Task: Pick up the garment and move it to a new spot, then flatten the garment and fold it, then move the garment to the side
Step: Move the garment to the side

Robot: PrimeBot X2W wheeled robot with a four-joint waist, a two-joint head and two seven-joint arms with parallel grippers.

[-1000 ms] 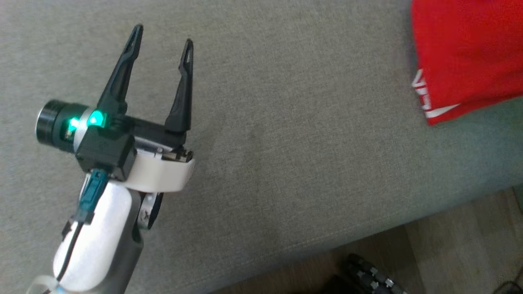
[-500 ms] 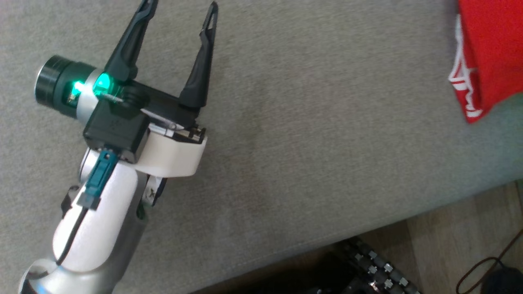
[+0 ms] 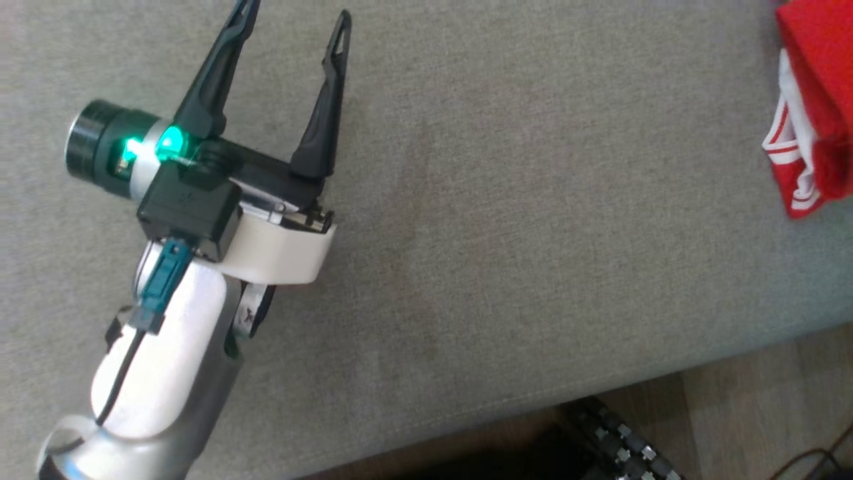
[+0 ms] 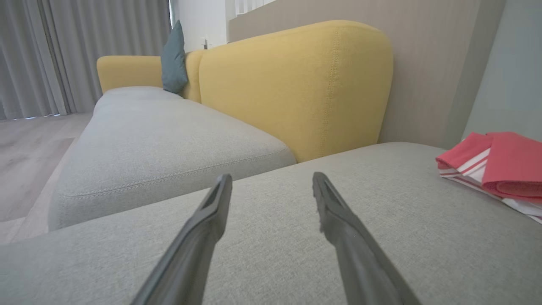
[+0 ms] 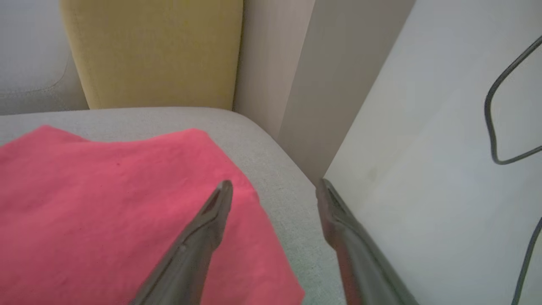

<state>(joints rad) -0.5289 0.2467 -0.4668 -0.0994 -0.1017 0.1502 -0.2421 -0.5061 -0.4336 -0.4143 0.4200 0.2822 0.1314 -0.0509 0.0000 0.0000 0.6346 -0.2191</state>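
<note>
Resting folded at the woven grey cushion's (image 3: 500,233) right edge is the red, white-striped garment (image 3: 820,80); left gripper (image 4: 272,178) and right gripper (image 5: 275,183) are holding fingers apart.

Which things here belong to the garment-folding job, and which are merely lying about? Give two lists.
Part of the job: red garment; left gripper; right gripper; grey sofa seat under the garment.

Just lying about: yellow backrest; teal cushion; dark cable.

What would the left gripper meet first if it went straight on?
Probably the yellow backrest, near its base; depth is unclear, so the left gripper might graze the grey seat first.
</note>
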